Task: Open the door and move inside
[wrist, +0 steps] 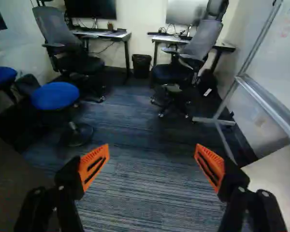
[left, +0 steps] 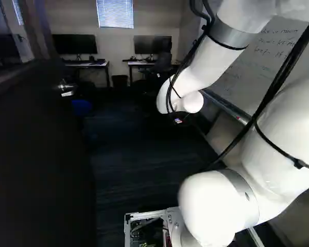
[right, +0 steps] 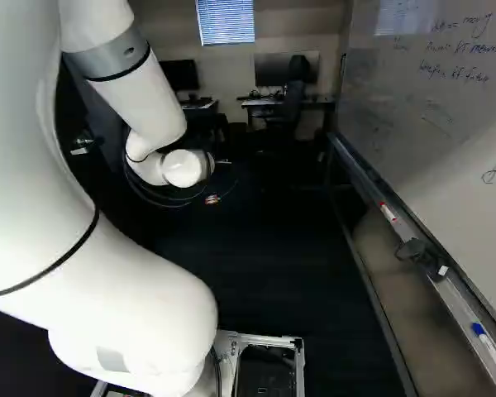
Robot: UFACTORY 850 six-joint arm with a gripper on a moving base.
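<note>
Left base view showed us the dark door (left: 38,154) standing open along its left side, metal handle (left: 67,87) on its far part. We had the gripper (right: 212,199) released, its fingers spread wide above the carpet (wrist: 150,193), blue stool (wrist: 55,95) and office chairs (wrist: 70,46) ahead.

1. Dim base views; far window (left: 115,13) glows.
2. Left door (left: 36,154) and floor (left: 139,164) sink nearly to black there.
3. Near arm (left: 293,128) shines bright white.
4. Right whiteboard (right: 397,74) mirrors the window.
</note>
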